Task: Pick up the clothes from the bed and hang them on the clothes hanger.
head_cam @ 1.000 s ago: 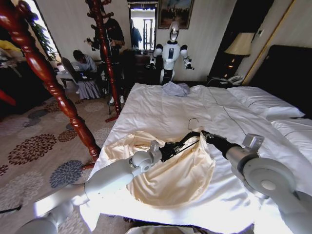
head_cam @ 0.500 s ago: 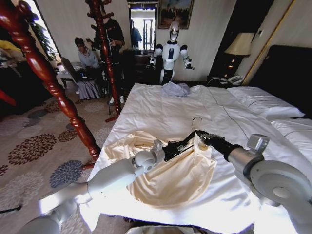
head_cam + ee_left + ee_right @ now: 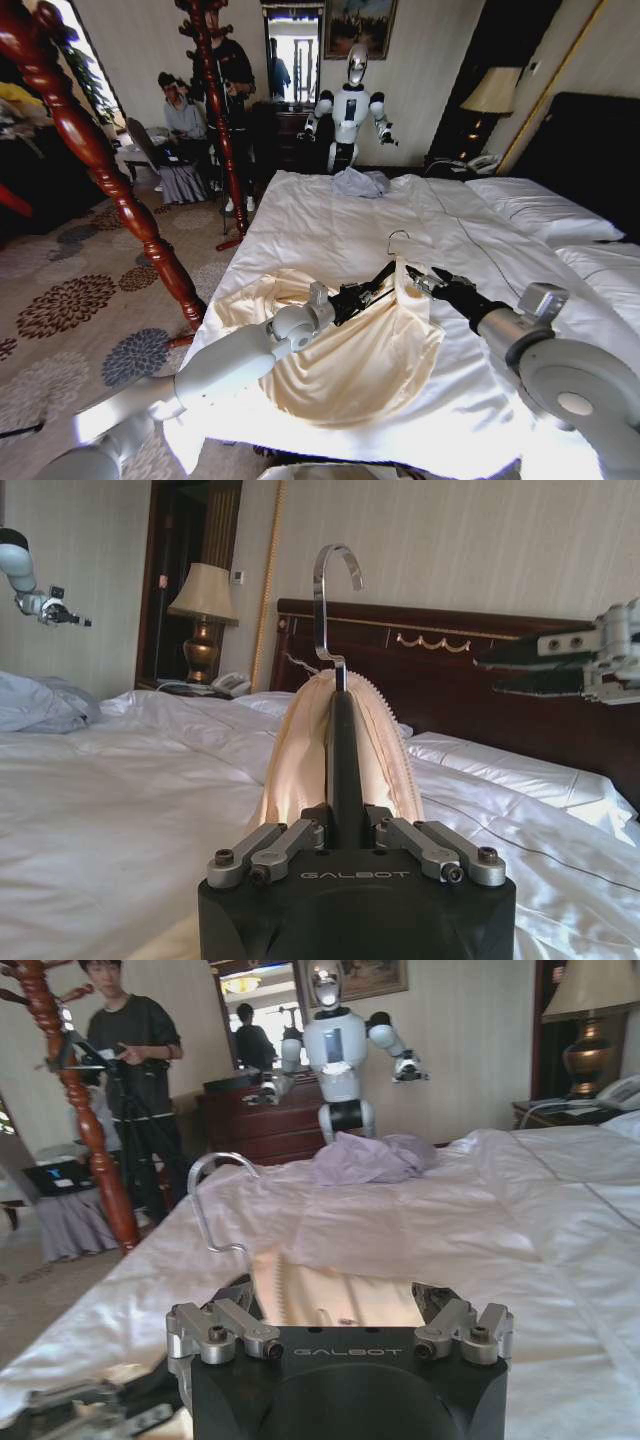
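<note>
- while your left gripper (image 3: pixel 372 289) sat over the near half of the bed (image 3: pixel 330 225), its fingers were clamped on the black clothes hanger (image 3: pixel 383 276), which angled up from the jaws with the silver hook at the top.
- your left wrist view had the same thing: the clothes hanger (image 3: pixel 345 770) stood straight up out of the closed fingers (image 3: pixel 268 842), and the collar of the clothes (image 3: pixel 300 750) was draped over it just under the hook.
- the clothes (image 3: pixel 350 350) were a cream-yellow heap, mostly spread flat on the white duvet near the foot corner, with only the neck part lifted up onto the hanger.
- your right gripper (image 3: pixel 418 281) was just beside the collar on the pillow side, fingers spread apart and holding nothing. i couldn't tell if a fingertip brushed the fabric.
- from the right wrist, the open fingers (image 3: pixel 440 1310) framed the cream fabric (image 3: pixel 340 1305) and the hook rose just past them.
- a grey-lavender garment (image 3: pixel 360 182) lay crumpled at the far edge of the bed, well apart from both arms.
</note>
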